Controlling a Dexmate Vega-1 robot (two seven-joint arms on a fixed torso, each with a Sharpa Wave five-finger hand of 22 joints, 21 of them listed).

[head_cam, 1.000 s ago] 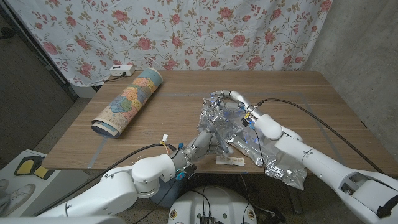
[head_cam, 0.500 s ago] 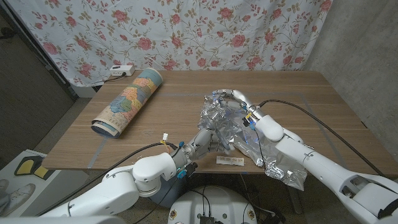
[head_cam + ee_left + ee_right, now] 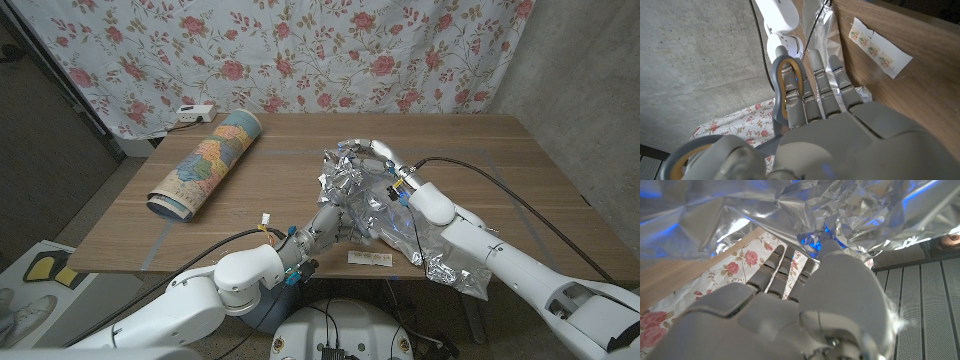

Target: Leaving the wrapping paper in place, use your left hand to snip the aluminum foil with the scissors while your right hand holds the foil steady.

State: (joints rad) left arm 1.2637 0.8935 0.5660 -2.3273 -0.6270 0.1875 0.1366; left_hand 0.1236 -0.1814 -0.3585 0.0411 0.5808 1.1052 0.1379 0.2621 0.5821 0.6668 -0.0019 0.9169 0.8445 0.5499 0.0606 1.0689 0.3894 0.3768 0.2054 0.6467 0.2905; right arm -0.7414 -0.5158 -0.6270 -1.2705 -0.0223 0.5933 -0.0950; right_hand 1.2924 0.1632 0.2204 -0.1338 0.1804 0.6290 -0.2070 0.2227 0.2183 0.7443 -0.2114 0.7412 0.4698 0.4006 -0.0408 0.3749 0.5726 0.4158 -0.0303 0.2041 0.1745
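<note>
While the right hand (image 3: 375, 155) grips the crumpled silver aluminum foil sheet (image 3: 385, 215) at mid-table, the left hand (image 3: 330, 225) holds grey-handled scissors (image 3: 787, 85) beside the foil's near edge.

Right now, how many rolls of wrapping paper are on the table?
1. The wrapping paper roll lies on the table's left side, away from the aluminum foil and both hands. Anything under the foil would be hidden.
</note>
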